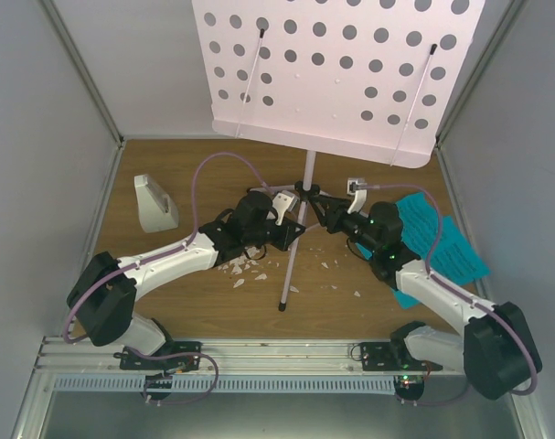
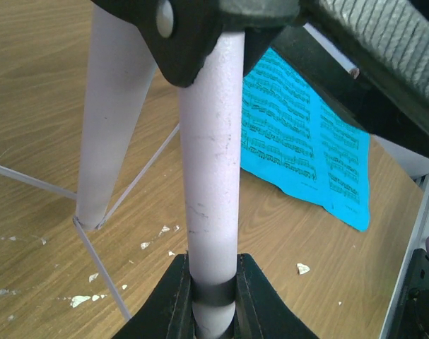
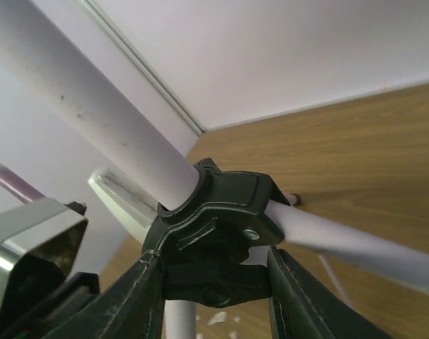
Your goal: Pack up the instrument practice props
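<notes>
The pale-lilac music stand (image 1: 341,64) stands mid-table, its perforated plate filling the top of the overhead view. My left gripper (image 1: 293,232) (image 2: 213,272) is shut on one lilac tube (image 2: 213,162) of the stand, just below the black tripod hub (image 1: 306,195). My right gripper (image 1: 325,208) (image 3: 214,282) is opening around that hub (image 3: 221,212), one jaw at each side. The white pyramid metronome (image 1: 154,203) sits at the left, apart from both arms. Cyan sheet-music pages (image 1: 446,245) (image 2: 306,141) lie flat at the right, partly under the right arm.
White crumbs (image 1: 245,267) (image 2: 302,268) are scattered on the wooden table (image 1: 186,302) around the stand's feet. A tripod leg (image 1: 289,274) reaches toward the near edge. Grey walls close the left, right and back sides.
</notes>
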You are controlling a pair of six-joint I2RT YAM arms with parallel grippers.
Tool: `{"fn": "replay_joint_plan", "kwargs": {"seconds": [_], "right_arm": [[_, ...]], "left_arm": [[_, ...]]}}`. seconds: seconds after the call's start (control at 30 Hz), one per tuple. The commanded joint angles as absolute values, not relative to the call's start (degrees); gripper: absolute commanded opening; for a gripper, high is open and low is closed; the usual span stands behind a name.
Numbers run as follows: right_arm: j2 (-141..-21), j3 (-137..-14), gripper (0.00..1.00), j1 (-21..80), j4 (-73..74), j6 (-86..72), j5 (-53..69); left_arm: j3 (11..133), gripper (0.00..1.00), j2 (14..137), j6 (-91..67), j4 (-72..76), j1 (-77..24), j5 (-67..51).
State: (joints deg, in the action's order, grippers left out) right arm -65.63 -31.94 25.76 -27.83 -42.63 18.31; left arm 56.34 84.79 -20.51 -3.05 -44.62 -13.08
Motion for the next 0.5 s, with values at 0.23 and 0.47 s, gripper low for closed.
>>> {"fn": "replay_joint_plan", "kwargs": {"seconds": [0.23,0.47], "right_arm": [[-58.8,-39.5,0.75,25.2,-17.1,-29.3,13.7],[-57.9,-31.3,0.78,20.3,-26.8,-56.3,23.3]], "left_arm": [[56.5,0.0,83.1,-19.8,-3.3,-44.0,-11.6],[56.1,0.04,83.1,-20.3,-3.0,-44.0,-12.0]]}}
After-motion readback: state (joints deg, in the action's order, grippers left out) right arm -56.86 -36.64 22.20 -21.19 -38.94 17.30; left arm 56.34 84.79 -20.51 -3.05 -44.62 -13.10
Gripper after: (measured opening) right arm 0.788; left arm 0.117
